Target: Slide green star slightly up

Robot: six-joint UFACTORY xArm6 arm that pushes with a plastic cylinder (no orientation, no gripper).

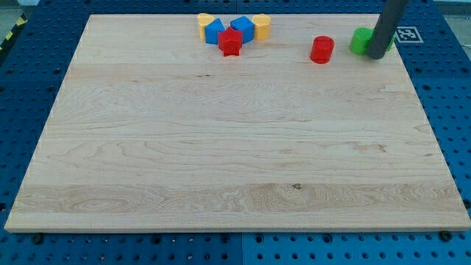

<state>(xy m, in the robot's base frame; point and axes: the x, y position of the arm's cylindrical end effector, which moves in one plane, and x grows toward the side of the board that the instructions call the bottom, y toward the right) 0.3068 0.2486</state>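
Board: pale wooden table top (pixel 235 147) on a blue perforated base (pixel 29 66).
Red cylinder block (pixel 321 50): near the view's top right.
Tip (pixel 378 56): dark rod end, touching the right side of the green block (pixel 360 40); green shape partly hidden.
Jaws: none fitted; state cannot be told.
Cluster, view's top: red star block (pixel 230 43), two blue blocks (pixel 214 31) (pixel 242 27), two yellow blocks (pixel 204 20) (pixel 261 25), bunched together.
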